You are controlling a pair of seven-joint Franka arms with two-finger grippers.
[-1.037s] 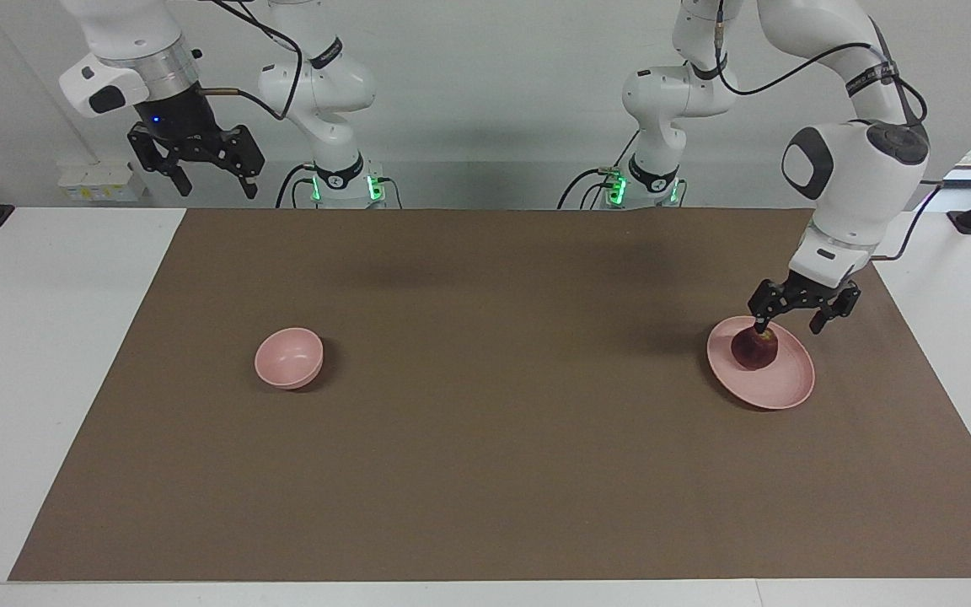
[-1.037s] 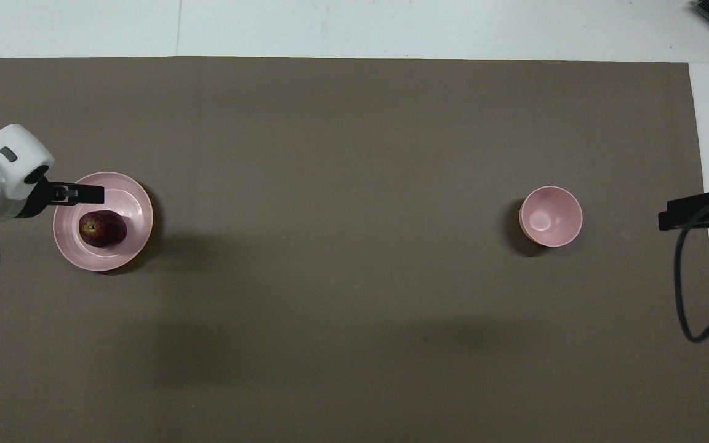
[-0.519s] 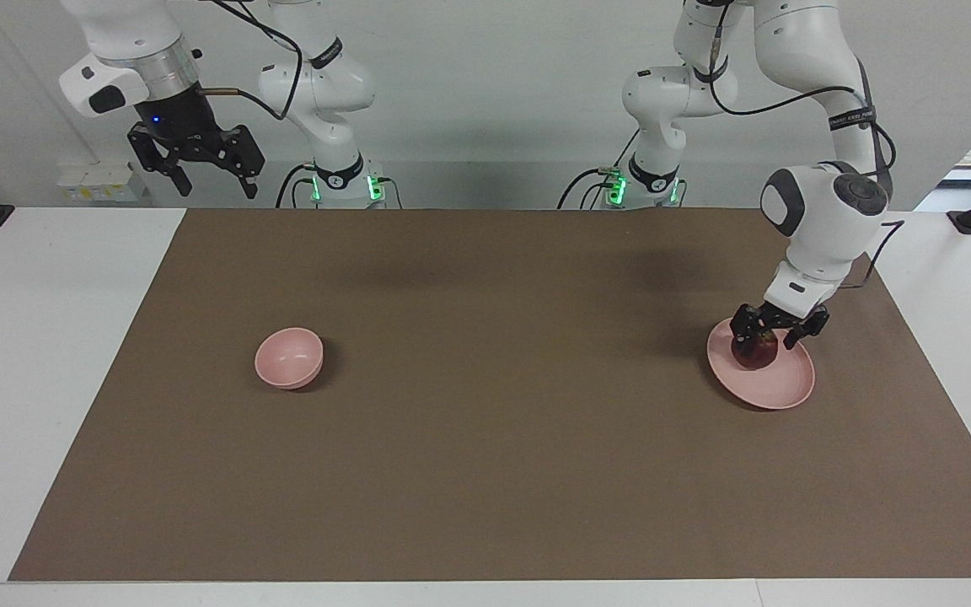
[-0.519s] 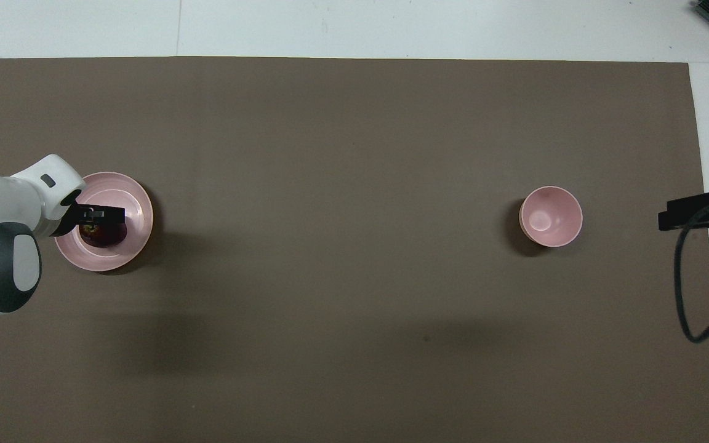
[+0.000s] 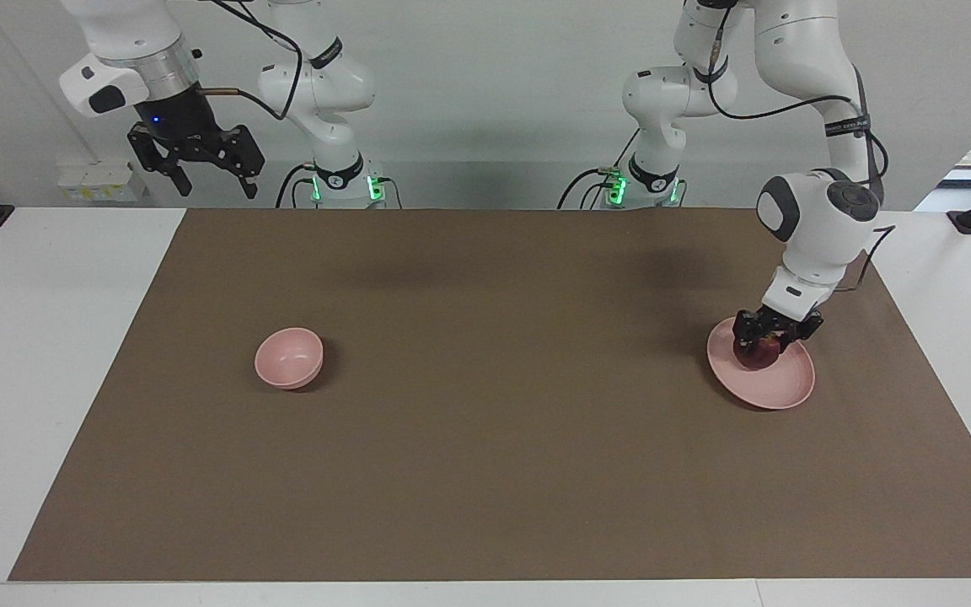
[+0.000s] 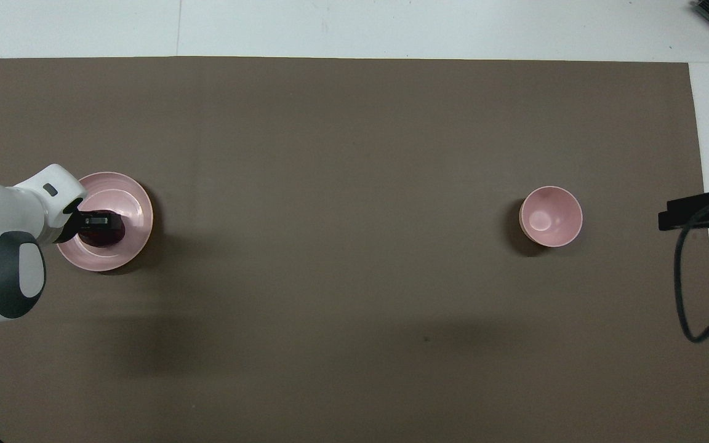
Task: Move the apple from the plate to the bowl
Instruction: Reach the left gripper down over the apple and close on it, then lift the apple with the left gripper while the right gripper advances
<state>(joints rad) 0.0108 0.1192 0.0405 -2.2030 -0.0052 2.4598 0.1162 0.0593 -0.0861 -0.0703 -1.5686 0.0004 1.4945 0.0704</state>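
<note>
Contact is seen between the left end effector (image 5: 761, 339) and the small round dark red apple (image 5: 756, 354), gripped on the wide, shallow pale pink plate (image 5: 780, 388). The small, deep pale pink bowl (image 5: 288, 358) sits well apart from that plate, toward the right arm's end of the brown-covered counter (image 5: 485, 472). The right end effector (image 5: 210, 177) waits raised, fingers spread wide.

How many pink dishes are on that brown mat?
2. A wide plate lies toward the left arm's end, holding the apple, with the left gripper down around the apple. A small bowl sits toward the right arm's end. Nothing seems hidden.
</note>
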